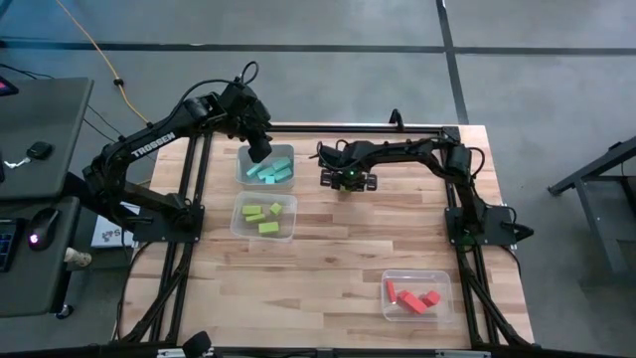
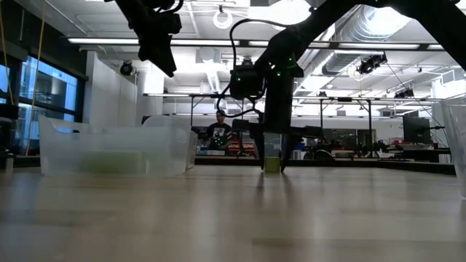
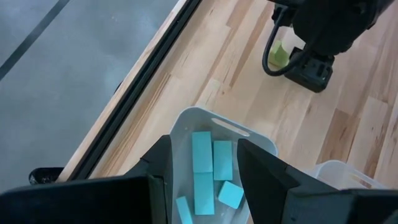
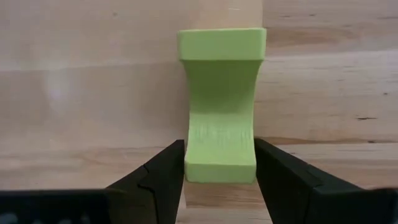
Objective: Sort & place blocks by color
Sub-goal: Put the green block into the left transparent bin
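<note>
Evidently a green block (image 4: 221, 124) is about to be clamped by the right pincer (image 4: 219, 163) beside the cyan bin (image 1: 248, 161), for lifting; above that bin the left pincer (image 3: 202, 163) is held half-open, empty.

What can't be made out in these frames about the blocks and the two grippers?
- Green block between the right gripper fingers: the high view hides most of it under the arm.
- Left gripper over the blue bin: nothing shows between its open fingers; the low view cuts it off at the top edge.
- Block count in the green bin: blurred in the low view.
</note>
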`<state>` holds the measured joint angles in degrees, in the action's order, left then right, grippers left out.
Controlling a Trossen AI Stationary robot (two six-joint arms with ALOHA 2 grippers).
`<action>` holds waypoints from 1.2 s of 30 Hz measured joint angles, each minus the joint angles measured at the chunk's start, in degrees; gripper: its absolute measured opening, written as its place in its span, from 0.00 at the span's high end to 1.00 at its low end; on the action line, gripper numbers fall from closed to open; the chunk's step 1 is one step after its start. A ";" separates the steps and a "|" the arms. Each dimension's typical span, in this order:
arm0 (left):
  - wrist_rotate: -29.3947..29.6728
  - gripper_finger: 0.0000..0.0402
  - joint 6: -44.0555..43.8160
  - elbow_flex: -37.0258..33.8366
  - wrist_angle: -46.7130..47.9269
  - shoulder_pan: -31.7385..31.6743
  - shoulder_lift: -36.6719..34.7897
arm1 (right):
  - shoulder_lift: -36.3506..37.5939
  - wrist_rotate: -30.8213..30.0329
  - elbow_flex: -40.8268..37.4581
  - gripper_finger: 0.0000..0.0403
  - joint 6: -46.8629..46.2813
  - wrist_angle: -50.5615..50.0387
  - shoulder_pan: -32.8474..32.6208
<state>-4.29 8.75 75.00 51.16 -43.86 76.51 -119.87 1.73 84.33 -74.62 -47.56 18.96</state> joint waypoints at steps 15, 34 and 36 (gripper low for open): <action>0.00 0.71 -0.04 -0.02 0.00 0.01 0.02 | -0.05 -0.09 0.84 0.72 5.77 0.02 0.02; -0.29 0.71 -2.30 -0.02 3.15 0.02 0.04 | -0.23 -2.92 22.41 0.72 28.46 -8.11 -5.62; -1.13 0.71 -2.57 -0.02 3.10 0.00 0.04 | -0.17 -2.96 25.43 0.72 31.51 -10.13 -5.64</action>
<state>-5.43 6.19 74.98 54.26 -43.86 76.55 -120.05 -1.23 109.77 -43.11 -57.69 13.32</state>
